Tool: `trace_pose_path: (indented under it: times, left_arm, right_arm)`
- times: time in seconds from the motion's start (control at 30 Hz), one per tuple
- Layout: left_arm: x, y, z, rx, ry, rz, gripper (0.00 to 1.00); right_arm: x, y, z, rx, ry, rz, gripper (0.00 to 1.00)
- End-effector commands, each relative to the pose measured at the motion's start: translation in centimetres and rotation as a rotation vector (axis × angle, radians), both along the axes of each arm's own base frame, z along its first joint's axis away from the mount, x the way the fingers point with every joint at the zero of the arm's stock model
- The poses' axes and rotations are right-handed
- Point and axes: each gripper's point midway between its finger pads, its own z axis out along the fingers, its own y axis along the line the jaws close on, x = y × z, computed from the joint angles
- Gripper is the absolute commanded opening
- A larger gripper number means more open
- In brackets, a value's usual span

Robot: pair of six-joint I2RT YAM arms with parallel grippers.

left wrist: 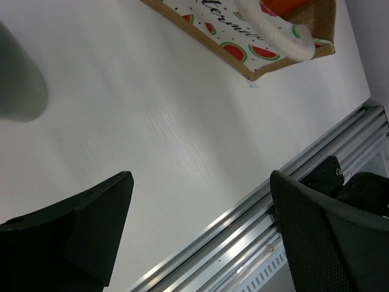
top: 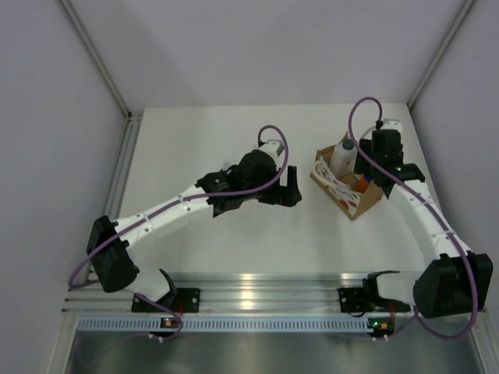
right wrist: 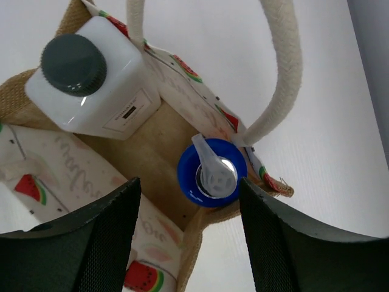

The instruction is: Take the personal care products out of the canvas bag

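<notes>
Two bottles show inside the bag (right wrist: 67, 176), at centre right of the overhead view: a white bottle (right wrist: 100, 91) with a dark grey cap at upper left of the right wrist view, and a blue-capped bottle (right wrist: 211, 173) beside the cream handle (right wrist: 282, 73). Risk, as judged: the right end effector (right wrist: 187, 185), spread wide and empty above the blue cap, may snag the handle or drag the bag up with the bottle. The left end effector (left wrist: 200, 176), also wide and empty, hangs over the desk (left wrist: 152, 121) apart from the bag, not bracing it.
</notes>
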Motion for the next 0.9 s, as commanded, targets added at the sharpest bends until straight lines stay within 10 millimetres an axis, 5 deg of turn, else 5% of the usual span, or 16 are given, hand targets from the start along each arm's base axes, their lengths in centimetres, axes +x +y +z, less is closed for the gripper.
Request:
trace_pose_path:
  times: [0.0, 0.37, 0.87]
  left_arm:
    - [-0.7, 1.3, 1.0, -0.023, -0.046, -0.014, 0.98]
    - [-3.2, 4.6, -1.7, 0.027, -0.028, -0.036, 0.98]
    - [-3.9, 6.4, -2.1, 0.076, -0.057, -0.047, 0.98]
  right_arm:
    - [0.4, -1.8, 0.2, -0.039, 0.037, -0.035, 0.64]
    - [1.3, -2.2, -3.1, -0.04, 0.144, 0.004, 0.66]
    - [2.1, -2.4, -6.8, 0.004, 0.217, 0.025, 0.7]
